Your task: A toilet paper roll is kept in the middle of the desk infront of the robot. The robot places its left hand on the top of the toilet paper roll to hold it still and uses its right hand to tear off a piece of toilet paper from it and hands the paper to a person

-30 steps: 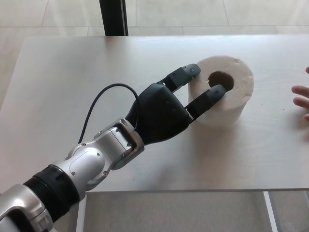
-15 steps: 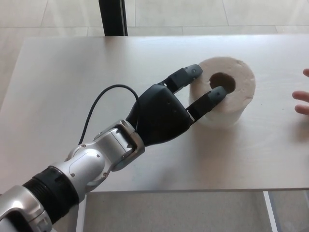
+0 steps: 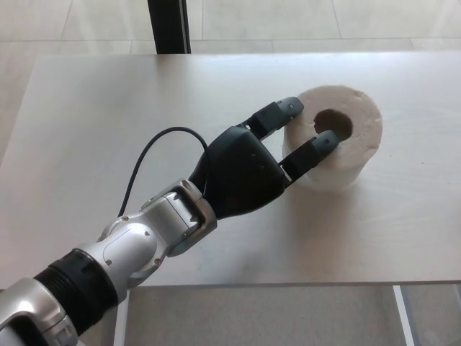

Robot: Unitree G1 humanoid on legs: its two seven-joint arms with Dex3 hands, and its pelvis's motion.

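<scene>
White toilet paper roll (image 3: 337, 137) upright on pale wooden desk (image 3: 108, 122), right of centre. Black left hand (image 3: 252, 162) against its left side, fingers (image 3: 277, 114) spread, one tip at the core hole, gripping nothing. Right hand out of view.

Black left hand (image 3: 241, 169), silver cabled forearm (image 3: 144, 241)

A pale wooden desk (image 3: 108, 101) carries one toilet paper roll (image 3: 353, 148) standing on end.
</scene>
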